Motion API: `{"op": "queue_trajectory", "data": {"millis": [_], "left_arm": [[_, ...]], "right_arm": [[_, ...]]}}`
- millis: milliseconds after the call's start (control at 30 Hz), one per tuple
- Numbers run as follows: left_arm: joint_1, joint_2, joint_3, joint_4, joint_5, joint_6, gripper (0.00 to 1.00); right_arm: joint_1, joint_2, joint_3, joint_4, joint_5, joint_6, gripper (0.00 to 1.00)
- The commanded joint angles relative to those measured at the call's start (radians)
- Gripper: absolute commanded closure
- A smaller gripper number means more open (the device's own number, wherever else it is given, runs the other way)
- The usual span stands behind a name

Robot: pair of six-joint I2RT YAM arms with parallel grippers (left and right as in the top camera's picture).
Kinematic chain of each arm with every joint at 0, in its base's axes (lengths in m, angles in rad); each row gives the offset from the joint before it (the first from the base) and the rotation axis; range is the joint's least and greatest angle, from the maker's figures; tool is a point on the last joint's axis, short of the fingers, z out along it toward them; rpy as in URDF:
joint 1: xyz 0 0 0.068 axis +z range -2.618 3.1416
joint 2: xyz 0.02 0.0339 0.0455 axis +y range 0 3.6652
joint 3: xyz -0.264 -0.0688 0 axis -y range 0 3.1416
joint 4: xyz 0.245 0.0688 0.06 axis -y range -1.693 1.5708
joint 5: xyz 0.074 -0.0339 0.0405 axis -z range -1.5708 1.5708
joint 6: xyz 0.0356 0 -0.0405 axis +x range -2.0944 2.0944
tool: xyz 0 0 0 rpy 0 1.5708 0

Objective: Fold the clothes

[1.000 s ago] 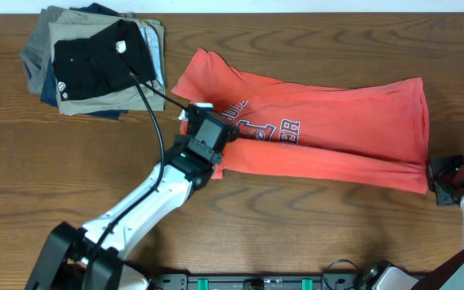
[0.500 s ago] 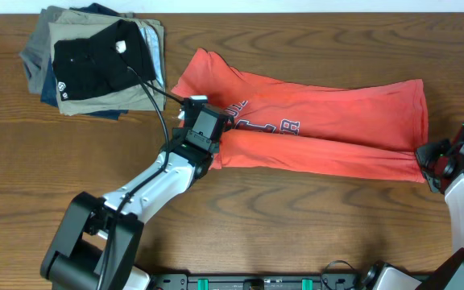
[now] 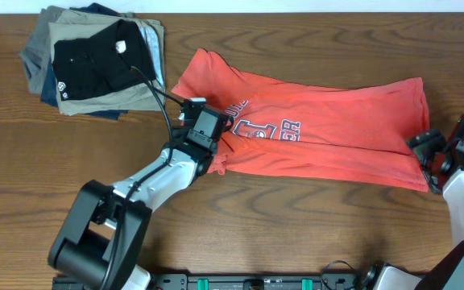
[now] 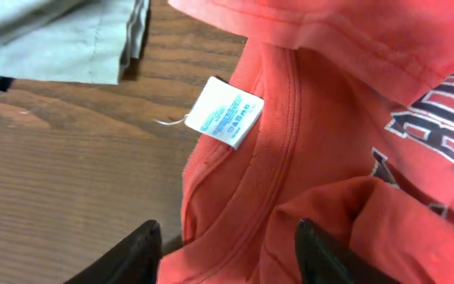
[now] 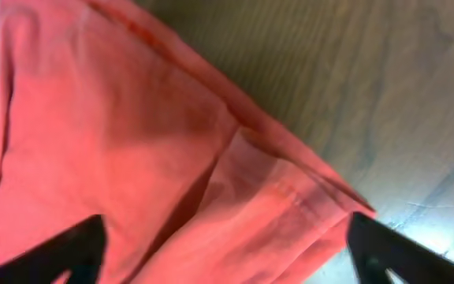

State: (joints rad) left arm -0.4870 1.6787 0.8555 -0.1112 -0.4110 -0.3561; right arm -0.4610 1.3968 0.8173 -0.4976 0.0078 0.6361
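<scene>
The left gripper (image 4: 231, 252) is standing with jaws apart over the collar, gripping nothing — the right gripper (image 5: 227, 244) is gaping wide at the hem. The coral-red T-shirt (image 3: 337, 129) is lying lengthwise across the table (image 3: 296, 234), near the folded garments (image 3: 95, 60).

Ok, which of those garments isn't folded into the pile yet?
The coral-red T-shirt, lying stretched out on its own with its chest lettering showing; the black garment tops the folded pile of the others.
</scene>
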Motion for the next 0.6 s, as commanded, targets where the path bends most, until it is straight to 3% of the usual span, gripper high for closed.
{"op": "queue_trajectory", "data": {"millis": [0,133,167,233,333,433,567], "left_arm": [[0.004,-0.095,0.021,-0.023,-0.010,0.032,0.42],[0.004,-0.173,0.021,-0.104,0.153,0.049,0.42],[0.004,-0.180,0.021,-0.119,0.212,0.050,0.44],[0.004,-0.177,0.021,-0.135,0.322,0.050,0.58],[0.004,-0.143,0.021,-0.135,0.433,0.049,0.75],[0.004,-0.099,0.021,-0.135,0.468,0.049,0.85],[0.005,-0.032,0.021,-0.135,0.467,0.049,0.87]], "right_arm": [[0.010,-0.004,0.064,-0.046,-0.072,-0.123,0.01],[0.010,-0.004,0.123,-0.153,-0.158,-0.192,0.01],[0.010,-0.004,0.129,-0.167,-0.198,-0.219,0.10],[0.011,-0.003,0.128,-0.185,-0.269,-0.260,0.43],[0.024,-0.003,0.115,-0.204,-0.282,-0.260,0.79],[0.053,0.002,0.087,-0.200,-0.274,-0.259,0.95],[0.091,0.023,0.043,-0.198,-0.252,-0.236,0.99]]}}
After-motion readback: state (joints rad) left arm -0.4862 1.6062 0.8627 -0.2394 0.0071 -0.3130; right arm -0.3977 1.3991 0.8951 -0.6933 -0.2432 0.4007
